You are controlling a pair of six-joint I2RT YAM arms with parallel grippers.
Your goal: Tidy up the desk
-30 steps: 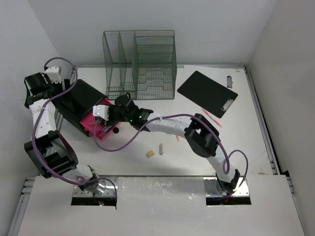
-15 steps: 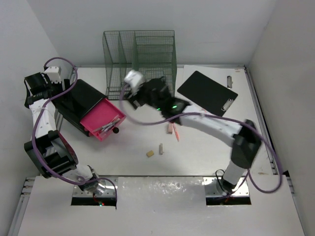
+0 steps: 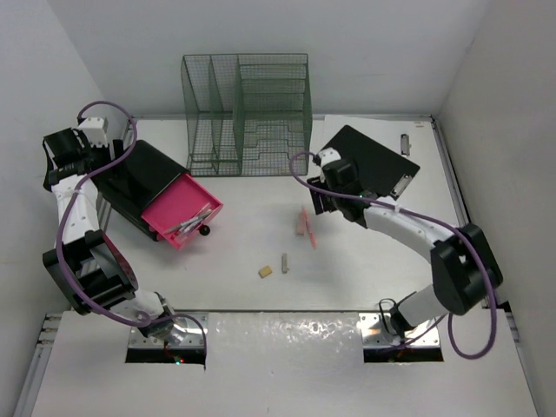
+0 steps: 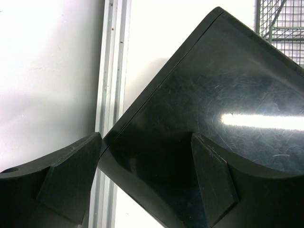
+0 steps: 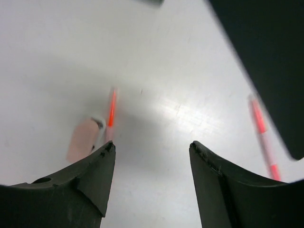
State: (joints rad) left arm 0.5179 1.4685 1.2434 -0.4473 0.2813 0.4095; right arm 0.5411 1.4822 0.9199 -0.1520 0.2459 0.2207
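Desk [image 3: 365, 278], the white walled tabletop, fills the overhead view and bears all else. A green wire rack [image 3: 248, 104] stands at the far edge, with a black clipboard [image 3: 365, 165] to its right. At the left sits a black drawer box [image 3: 143, 178], its pink drawer [image 3: 184, 211] pulled out with some items inside. Loose near the middle lie a pink eraser [image 3: 301, 221] just beside an orange pen [image 3: 311, 234], and two tan blocks [image 3: 266, 272]; a red pen [image 3: 375, 207] lies by the clipboard. We read the step in hand as clearing this loose stationery. The right gripper [image 5: 152, 145] hangs above eraser and pen, jaws spread and empty. The left gripper [image 4: 146, 137] sits at the box's back corner, jaws apart, one finger at the edge and one over the lid, clasping nothing. We judge that the next move calls for lowering the right jaws astride one item only, since the two lie so close.
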